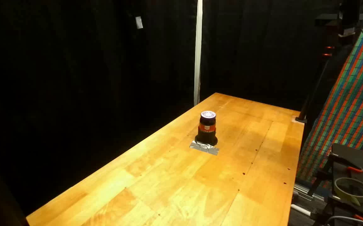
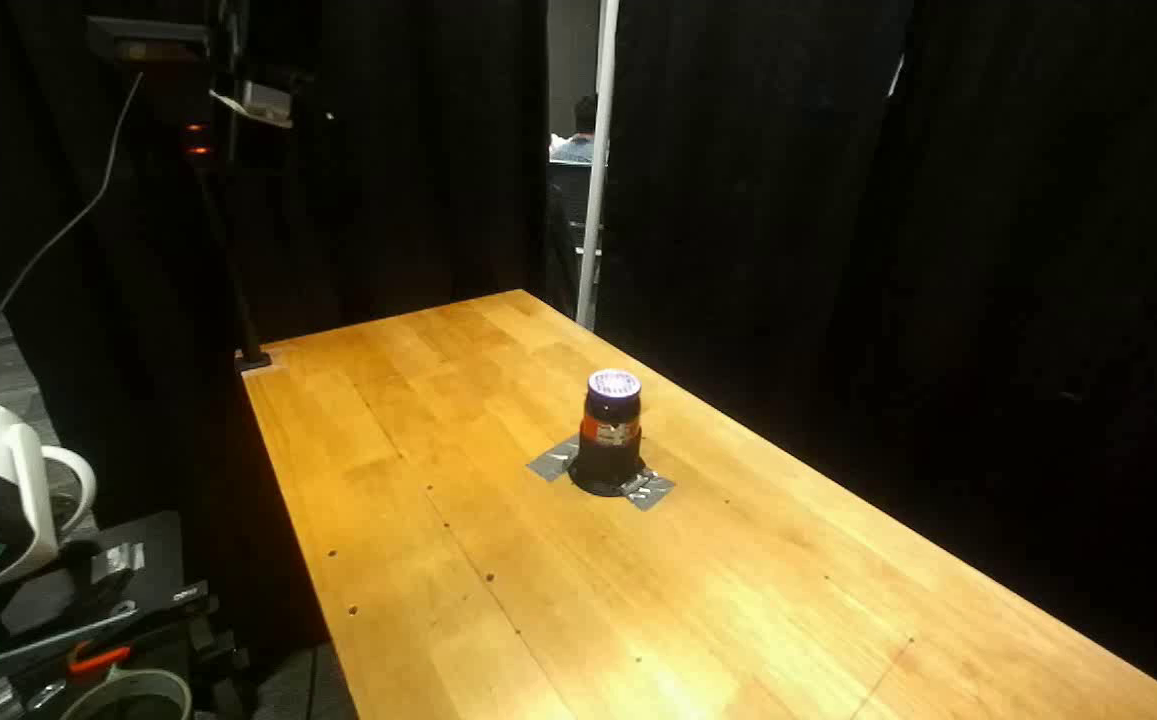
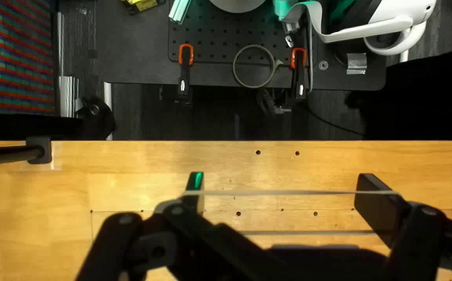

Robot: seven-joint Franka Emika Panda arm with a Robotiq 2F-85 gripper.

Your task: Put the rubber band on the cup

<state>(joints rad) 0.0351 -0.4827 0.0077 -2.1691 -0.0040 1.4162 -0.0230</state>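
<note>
The cup [image 1: 207, 127] stands upright on the wooden table, with an orange-red band, a dark upper part and a pale lid-like top. It also shows in an exterior view [image 2: 610, 430]. Its lower part sits in a black base [image 2: 606, 465] fixed with silver tape [image 1: 205, 147]. My gripper [image 3: 282, 182] is open in the wrist view. The pale rubber band [image 3: 272, 192] is stretched around both fingers, its two strands crossing the gap. The cup does not show in the wrist view. The gripper is well away from the cup, but its exact distance from the cup cannot be told.
The wooden table [image 3: 132, 164] has an edge with a dark gap beyond it. Across the gap is a black bench [image 3: 132, 47] with clamps, a tape roll [image 3: 238, 78] and a white headset [image 3: 399, 15]. A dark pole [image 2: 235, 270] stands at a table corner.
</note>
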